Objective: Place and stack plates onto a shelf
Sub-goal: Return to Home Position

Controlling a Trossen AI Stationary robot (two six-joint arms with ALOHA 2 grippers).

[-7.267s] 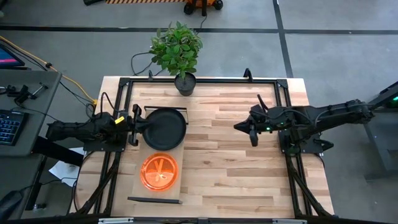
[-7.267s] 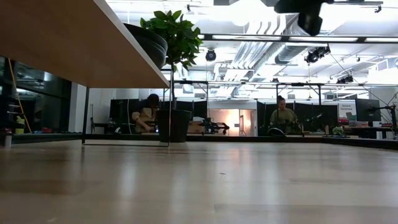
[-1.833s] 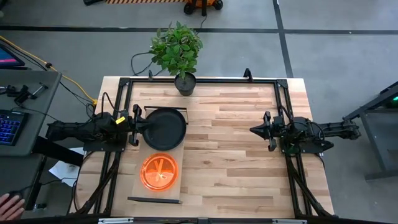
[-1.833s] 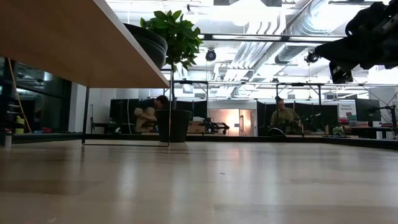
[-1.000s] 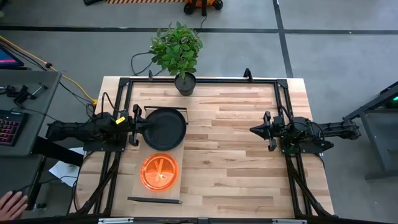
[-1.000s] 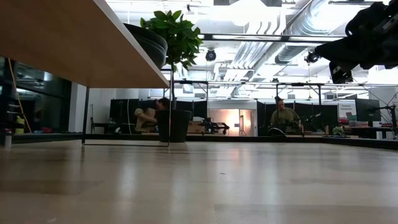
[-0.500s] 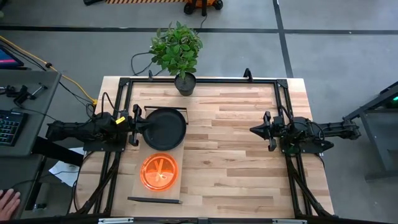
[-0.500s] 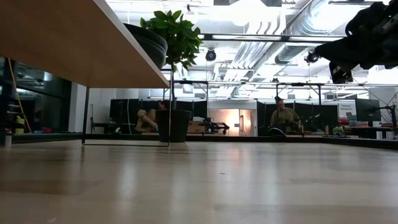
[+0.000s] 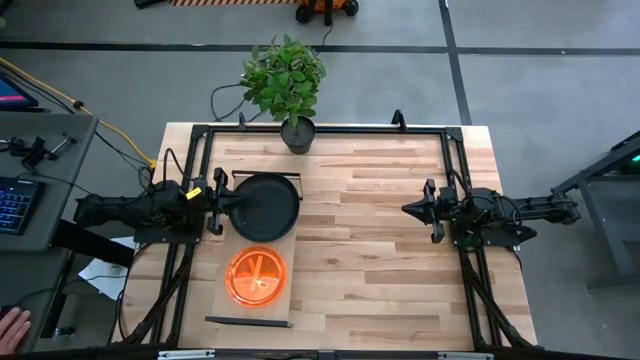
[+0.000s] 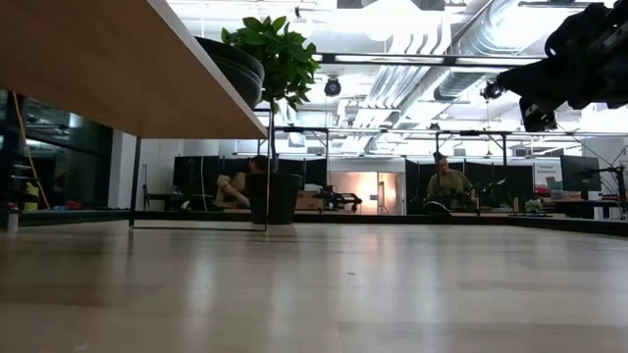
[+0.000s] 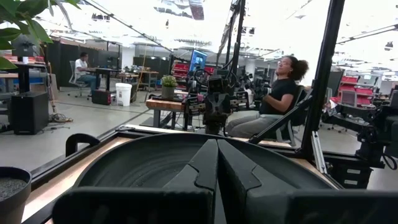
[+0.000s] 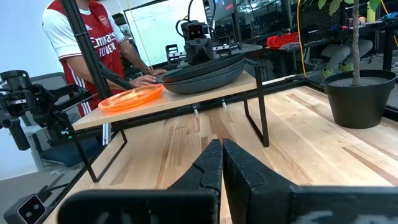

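Observation:
The shelf [image 9: 226,250] is a pale board raised on black rails at the table's left. A stack of dark plates [image 9: 266,207] rests on its far half, and a stack of orange plates [image 9: 256,277] on its near half. Seen side-on in the right wrist view, the dark plates [image 12: 205,70] and the orange plates [image 12: 130,96] sit on the board. My left gripper [image 9: 228,204] is shut, its tips [image 11: 217,158] over the dark stack's left rim [image 11: 155,163]; no touch shows. My right gripper [image 9: 408,209] is shut [image 12: 221,148] above the table's right side, pointing at the shelf.
A potted plant [image 9: 288,85] stands at the table's far edge. Black frame rails [image 9: 330,128] run round the tabletop. Bare wood [image 9: 350,250] lies between the shelf and my right arm. A person in a red shirt [image 12: 81,37] stands beyond the table's left side.

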